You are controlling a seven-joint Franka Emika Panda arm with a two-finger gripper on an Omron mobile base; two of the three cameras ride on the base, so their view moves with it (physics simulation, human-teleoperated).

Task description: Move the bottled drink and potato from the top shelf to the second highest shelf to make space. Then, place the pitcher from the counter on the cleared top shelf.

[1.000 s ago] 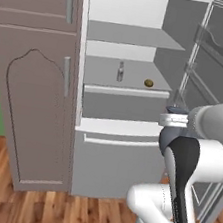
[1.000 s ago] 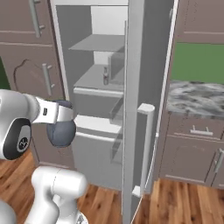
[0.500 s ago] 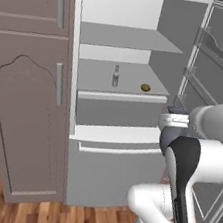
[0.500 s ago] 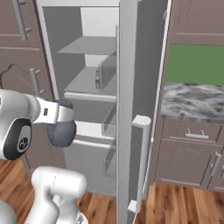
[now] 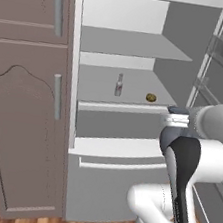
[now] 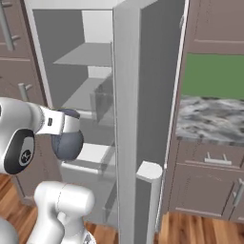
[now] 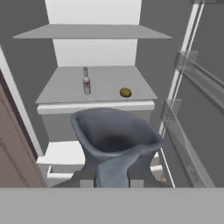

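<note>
One pitcher [image 7: 116,140], upright with flared lip toward the camera, pinched in the gripper [image 7: 112,181]; top shelf [image 7: 92,31] lies ahead and above (bare), while bottled drink [image 7: 86,81] and potato [image 7: 125,92] sit on the second highest shelf [image 7: 61,89].

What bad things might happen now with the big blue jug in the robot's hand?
The pitcher is gripped by its handle, so it might tip or slip on the way in. It looks tall for the gap above the top shelf, so it could bump the edge. If it dips, it may knock the bottled drink or potato.
</note>
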